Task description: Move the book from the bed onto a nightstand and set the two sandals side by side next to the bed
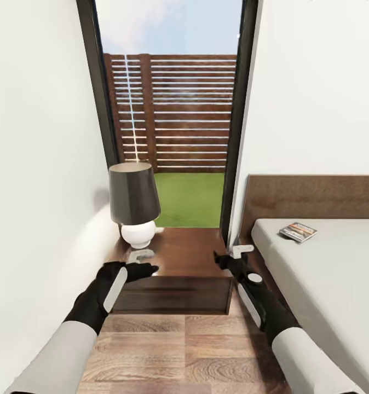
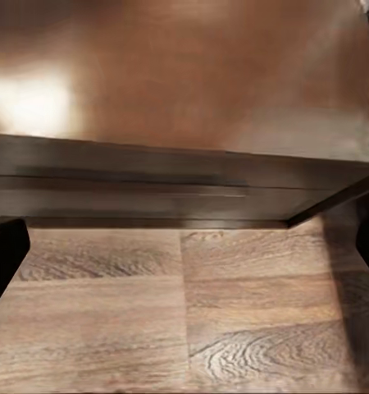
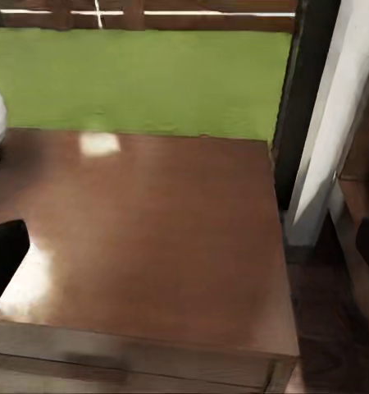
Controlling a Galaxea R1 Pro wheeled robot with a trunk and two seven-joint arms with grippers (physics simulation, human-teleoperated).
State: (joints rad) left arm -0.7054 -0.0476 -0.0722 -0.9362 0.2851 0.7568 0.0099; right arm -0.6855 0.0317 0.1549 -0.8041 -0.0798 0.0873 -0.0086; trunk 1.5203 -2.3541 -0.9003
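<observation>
The robot faces the nightstand (image 1: 176,273), which stands in the corner between the white wall and the bed (image 1: 327,273), in front of a tall dark-framed window (image 1: 173,109). A table lamp (image 1: 134,202) with a dark shade and a white round base occupies the wall-side rear of the nightstand top. The bed-side half of that top is bare, which makes it the likely landing area for the book.

The book (image 1: 298,231) lies flat on the grey mattress near the headboard (image 1: 316,197), well apart from both hands. No sandal appears in these views.

The left hand (image 1: 140,256) hovers above the front wall-side edge of the nightstand; its wrist camera looks down onto the cabinet top, the drawer front and the plank floor (image 2: 184,328). The right hand (image 1: 240,251) hovers over the bed-side front corner of the nightstand, near the bed frame. Both hands carry nothing. Their fingers are spread apart.

Judgement: the book transfer has not begun. The right arm is the nearer one to the book, and reaching it calls for an extension across the mattress.
</observation>
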